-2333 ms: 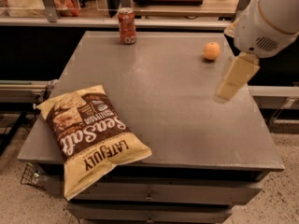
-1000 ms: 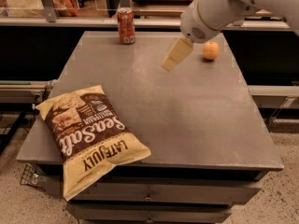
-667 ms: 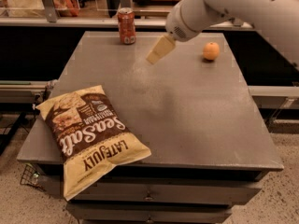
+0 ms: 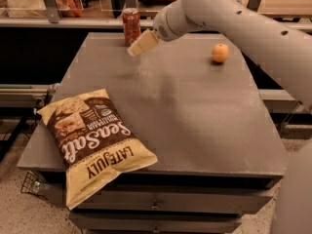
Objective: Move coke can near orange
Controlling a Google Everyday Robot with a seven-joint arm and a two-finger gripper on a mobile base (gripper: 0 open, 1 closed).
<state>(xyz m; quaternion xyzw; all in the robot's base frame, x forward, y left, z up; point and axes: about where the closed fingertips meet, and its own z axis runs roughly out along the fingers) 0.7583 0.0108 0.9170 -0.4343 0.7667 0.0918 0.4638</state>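
Observation:
The red coke can (image 4: 131,25) stands upright at the far left edge of the grey table (image 4: 195,126). The orange (image 4: 220,53) sits on the table at the far right. My gripper (image 4: 136,48) reaches in from the upper right on a white arm and hangs just right of and in front of the can, its cream-coloured tip close to the can's lower part. I cannot tell whether it touches the can.
A large tan-and-brown Sea Salt chip bag (image 4: 90,139) lies at the near left corner, overhanging the table's front edge. Shelving and clutter stand behind the table. The floor shows at the lower left.
The arm has swept left across the far side of the table, from near the orange to beside the can. The can, orange and bag have not moved.

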